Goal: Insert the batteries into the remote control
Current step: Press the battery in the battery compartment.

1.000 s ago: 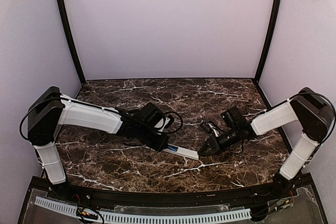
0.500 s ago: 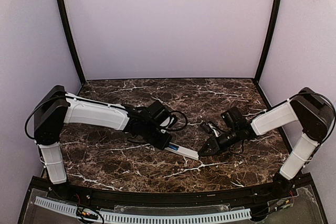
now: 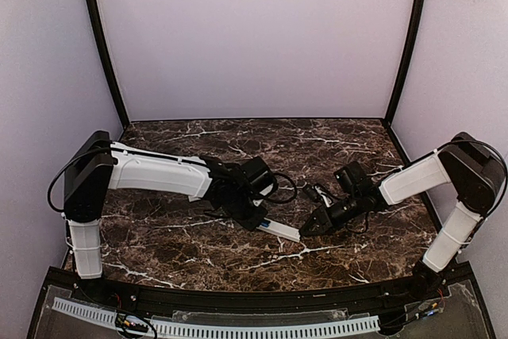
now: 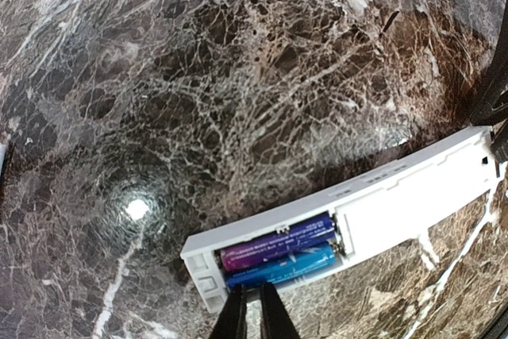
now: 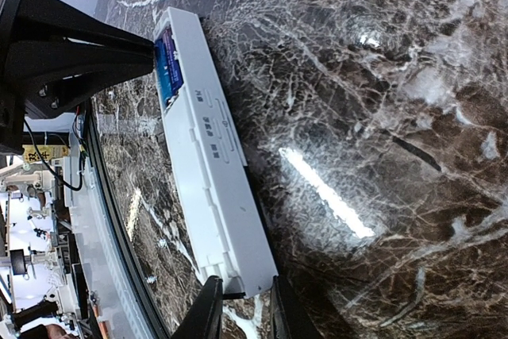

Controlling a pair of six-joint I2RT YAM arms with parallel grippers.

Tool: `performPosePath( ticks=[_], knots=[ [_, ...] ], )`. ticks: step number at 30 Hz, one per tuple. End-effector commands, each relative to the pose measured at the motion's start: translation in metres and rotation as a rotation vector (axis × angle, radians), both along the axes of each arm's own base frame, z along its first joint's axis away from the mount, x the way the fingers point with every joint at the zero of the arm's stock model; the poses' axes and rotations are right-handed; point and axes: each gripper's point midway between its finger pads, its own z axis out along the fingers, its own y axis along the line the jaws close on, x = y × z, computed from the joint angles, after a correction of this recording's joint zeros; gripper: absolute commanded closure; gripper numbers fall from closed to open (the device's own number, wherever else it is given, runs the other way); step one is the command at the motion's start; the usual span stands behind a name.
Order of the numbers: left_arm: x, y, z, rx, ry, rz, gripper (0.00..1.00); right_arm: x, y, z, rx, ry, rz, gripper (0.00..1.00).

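Note:
The white remote control [image 3: 280, 230] lies flat on the marble table between the two arms. In the left wrist view its back compartment is open at the remote control's [image 4: 413, 200] near end. Two batteries lie side by side inside, a purple-blue one [image 4: 278, 245] and a blue one [image 4: 284, 267]. My left gripper [image 4: 254, 311] hovers just over that end, its fingers nearly together with nothing between them. My right gripper [image 5: 242, 307] is shut on the opposite end of the remote control [image 5: 214, 172], one finger on each long edge. The batteries [image 5: 168, 65] show at the far end there.
The dark marble table [image 3: 238, 148] is bounded by lilac walls and two black corner posts [image 3: 103, 45]. A black rail [image 3: 262, 299] runs along the near edge. A thin dark sliver [image 5: 413, 152] lies on the marble near the remote.
My left arm has reached further right, bringing its gripper from beside the remote to over its battery end. The right arm and the remote have not moved.

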Motion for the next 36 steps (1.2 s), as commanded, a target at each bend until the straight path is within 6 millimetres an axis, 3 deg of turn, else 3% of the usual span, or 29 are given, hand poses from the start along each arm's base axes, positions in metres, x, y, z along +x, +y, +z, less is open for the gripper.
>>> performPosePath(
  ticks=[1, 6, 9, 15, 19, 23, 25, 30, 36],
  knots=[
    [-0.019, 0.025, -0.03, 0.156, 0.064, -0.019, 0.91, 0.0, 0.005, 0.0, 0.016, -0.022, 0.017, 0.8],
    [-0.016, 0.021, -0.019, 0.125, 0.048, -0.008, 0.87, 0.001, 0.004, -0.001, 0.007, -0.029, 0.013, 0.8],
    [-0.007, 0.016, 0.001, 0.07, 0.018, 0.004, 0.82, 0.003, 0.002, -0.002, -0.013, -0.039, 0.009, 0.79],
    [0.016, 0.011, 0.059, -0.119, -0.058, 0.034, 0.53, 0.013, 0.001, -0.003, -0.032, -0.059, 0.0, 0.76],
    [0.035, 0.033, 0.082, -0.185, -0.086, 0.087, 0.31, 0.027, 0.002, -0.001, -0.041, -0.083, -0.01, 0.71],
    [0.056, 0.073, 0.079, -0.196, -0.086, 0.163, 0.07, 0.043, 0.006, 0.003, -0.045, -0.108, -0.011, 0.7],
    [0.064, 0.095, 0.07, -0.153, -0.09, 0.187, 0.02, 0.05, 0.009, 0.003, -0.049, -0.111, -0.005, 0.7],
    [0.082, 0.126, 0.05, -0.064, -0.069, 0.21, 0.01, 0.066, 0.023, 0.011, -0.023, -0.125, 0.022, 0.7],
    [0.089, 0.132, 0.023, 0.047, -0.009, 0.104, 0.02, 0.059, 0.027, 0.033, 0.024, -0.155, 0.059, 0.63]
  ],
)
